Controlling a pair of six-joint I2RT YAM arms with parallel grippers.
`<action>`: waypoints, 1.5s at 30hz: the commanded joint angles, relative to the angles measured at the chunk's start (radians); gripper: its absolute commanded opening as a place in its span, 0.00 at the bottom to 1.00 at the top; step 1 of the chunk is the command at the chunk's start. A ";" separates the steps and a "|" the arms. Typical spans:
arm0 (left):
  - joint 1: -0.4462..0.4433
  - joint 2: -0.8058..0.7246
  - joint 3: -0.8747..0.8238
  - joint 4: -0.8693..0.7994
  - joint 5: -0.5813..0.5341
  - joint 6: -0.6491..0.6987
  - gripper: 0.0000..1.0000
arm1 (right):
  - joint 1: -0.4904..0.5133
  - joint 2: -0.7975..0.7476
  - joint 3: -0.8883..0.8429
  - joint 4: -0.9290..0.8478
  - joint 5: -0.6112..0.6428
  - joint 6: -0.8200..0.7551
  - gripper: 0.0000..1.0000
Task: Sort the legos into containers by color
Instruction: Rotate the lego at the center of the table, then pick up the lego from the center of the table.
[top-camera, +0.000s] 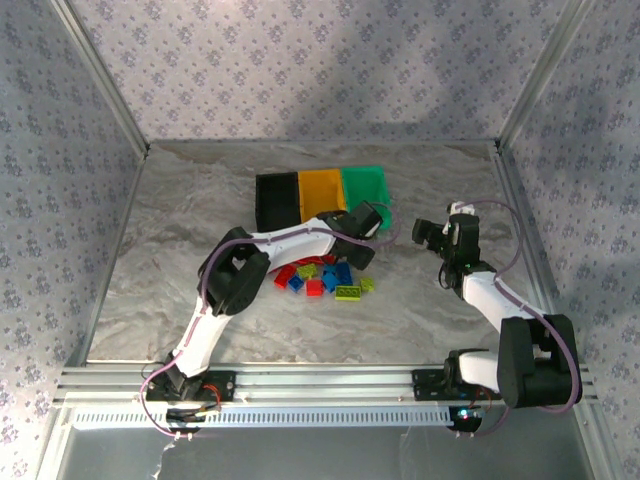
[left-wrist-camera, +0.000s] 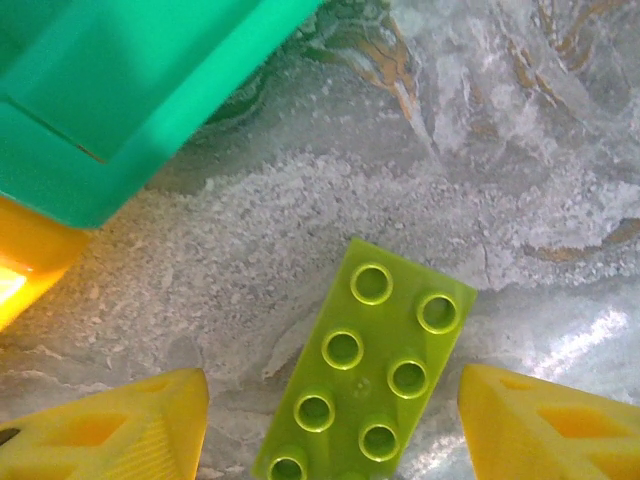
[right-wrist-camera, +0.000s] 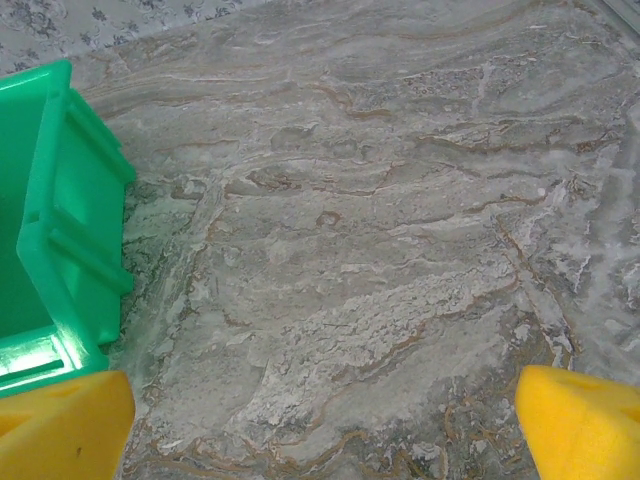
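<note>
Pickup step: left pincer (left-wrist-camera: 330, 425) straddles a yellow-green brick (left-wrist-camera: 372, 375) lying flat mid-desk (left-wrist-camera: 520, 150), just beside the green bin (left-wrist-camera: 110, 90); its jaws stand apart, touching nothing. The next move is probably to close, lift and drop the brick into that bin. Right pincer (right-wrist-camera: 320, 430) gapes wide beside the same bin.

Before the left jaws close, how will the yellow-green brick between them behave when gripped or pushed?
The yellow-green brick looks like stiff moulded plastic, so it should not bend. It lies flat, studs up, on the table, so it should slide, not roll. Its glossy sides may be slippery.
</note>
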 joint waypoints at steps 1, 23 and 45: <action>-0.002 0.016 0.066 -0.039 -0.019 0.012 0.67 | -0.007 0.000 0.030 -0.019 0.006 0.020 1.00; -0.002 0.088 0.080 -0.080 0.060 0.012 0.41 | -0.019 -0.001 0.028 -0.025 -0.004 0.033 1.00; 0.155 -0.163 0.057 0.015 0.063 0.023 0.28 | -0.039 0.009 0.033 -0.023 -0.020 0.045 1.00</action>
